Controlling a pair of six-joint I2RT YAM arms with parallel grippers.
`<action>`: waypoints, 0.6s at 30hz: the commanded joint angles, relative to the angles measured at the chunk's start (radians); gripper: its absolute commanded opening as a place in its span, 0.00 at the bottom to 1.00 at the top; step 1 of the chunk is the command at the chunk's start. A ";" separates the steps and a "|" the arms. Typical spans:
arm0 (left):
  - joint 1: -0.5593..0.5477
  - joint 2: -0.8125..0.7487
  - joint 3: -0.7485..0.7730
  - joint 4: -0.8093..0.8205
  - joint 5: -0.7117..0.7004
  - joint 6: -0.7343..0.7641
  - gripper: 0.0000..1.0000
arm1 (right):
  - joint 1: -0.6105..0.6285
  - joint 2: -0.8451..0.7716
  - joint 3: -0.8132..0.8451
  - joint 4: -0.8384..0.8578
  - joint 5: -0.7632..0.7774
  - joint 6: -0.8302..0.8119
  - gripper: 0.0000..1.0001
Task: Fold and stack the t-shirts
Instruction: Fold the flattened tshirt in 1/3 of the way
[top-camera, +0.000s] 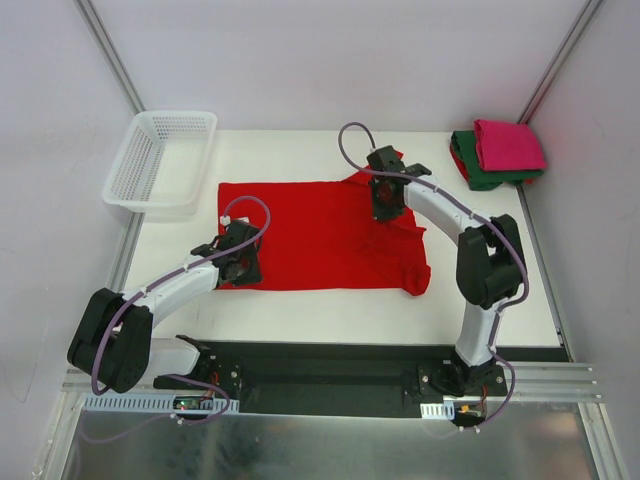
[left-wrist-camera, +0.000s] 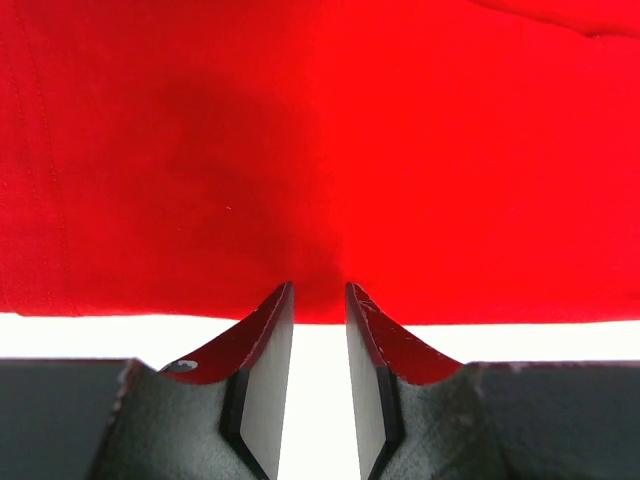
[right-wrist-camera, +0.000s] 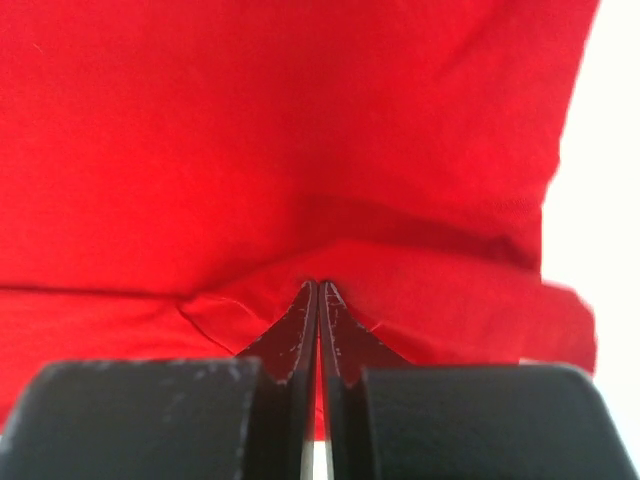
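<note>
A bright red t-shirt (top-camera: 320, 235) lies spread across the middle of the table, its right side rumpled. My left gripper (top-camera: 243, 262) sits at the shirt's near-left corner. In the left wrist view its jaws (left-wrist-camera: 320, 290) stand a little apart, tips over the hem of the red cloth (left-wrist-camera: 320, 150), with white table between the fingers. My right gripper (top-camera: 386, 205) is at the far-right part of the shirt. In the right wrist view (right-wrist-camera: 319, 285) it is shut, and creases in the red cloth (right-wrist-camera: 300, 130) run to its tips. A folded magenta-pink t-shirt (top-camera: 508, 143) rests on a folded dark green t-shirt (top-camera: 480, 175) at the back right.
A white mesh basket (top-camera: 128, 165) stands at the back left corner, partly over the table's edge. Grey walls close in the table on the left, back and right. A black base rail (top-camera: 320, 365) runs along the near edge.
</note>
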 joint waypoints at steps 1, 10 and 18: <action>-0.012 -0.024 -0.004 0.003 -0.012 -0.007 0.27 | 0.003 0.050 0.101 0.018 -0.035 -0.033 0.01; -0.010 -0.023 -0.006 0.003 -0.014 -0.007 0.27 | 0.002 0.118 0.201 0.013 -0.042 -0.039 0.01; -0.010 -0.026 -0.006 0.003 -0.012 -0.005 0.27 | 0.002 0.151 0.259 0.008 -0.045 -0.045 0.01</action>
